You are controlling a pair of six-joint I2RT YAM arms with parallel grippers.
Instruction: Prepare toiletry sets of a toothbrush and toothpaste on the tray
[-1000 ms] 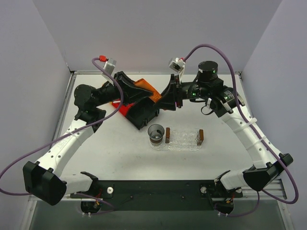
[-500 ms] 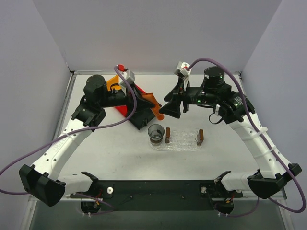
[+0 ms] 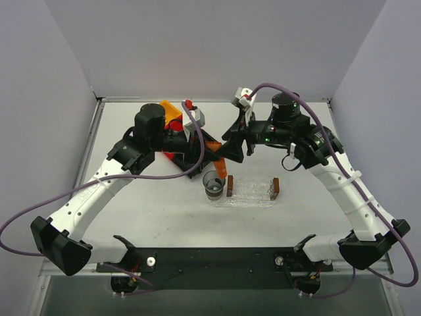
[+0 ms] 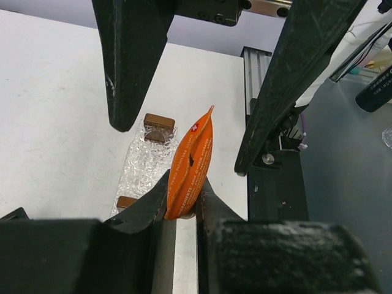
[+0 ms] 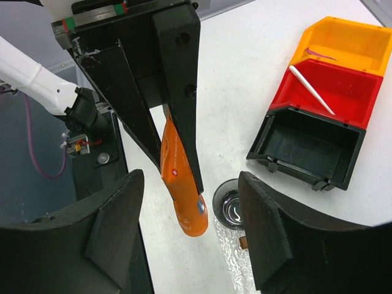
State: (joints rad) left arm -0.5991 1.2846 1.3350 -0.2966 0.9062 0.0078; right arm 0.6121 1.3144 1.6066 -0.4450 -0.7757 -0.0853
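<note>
**Item:** orange tube [image 4: 191,156]. Pinched at its lower half in the left pincer [image 4: 184,199], fingers pressed on both flat faces. Held clear of the bench [image 3: 151,210], just at 12 o'clock of the cup [image 5: 229,209] in the top view.

**Long axis:** slanting across the left pincer's reach, crimped free end foremost, heading roughly 5 to 6 o'clock in the top view.

**Governing relation:** right pincer [image 5: 191,184] spread wide and met head-on with the left. One finger at 9 o'clock and one at 3 o'clock of the tube's free end in the left wrist view, neither seen touching. Closing line across the same flat faces as the left grip.

**Tray** [image 4: 143,171]: on the bench at 4 o'clock of the tube, beyond the cup, brown blocks [image 4: 158,120] at its ends. No set item visible on it.

**Toothbrush** [image 5: 311,90]: loose in the red bin [image 5: 358,101], lying 11 to 5 o'clock in the right wrist view. Thin magenta streak in the orange bin [image 5: 349,43], too slight to identify.

**Judged step:** handover, left to right. Right arm judged slightly nearer the tray.

**Next move's demand:** closure on the free end before any release.

**Risk:** soft tube twisting or slipping on a short grip.
</note>
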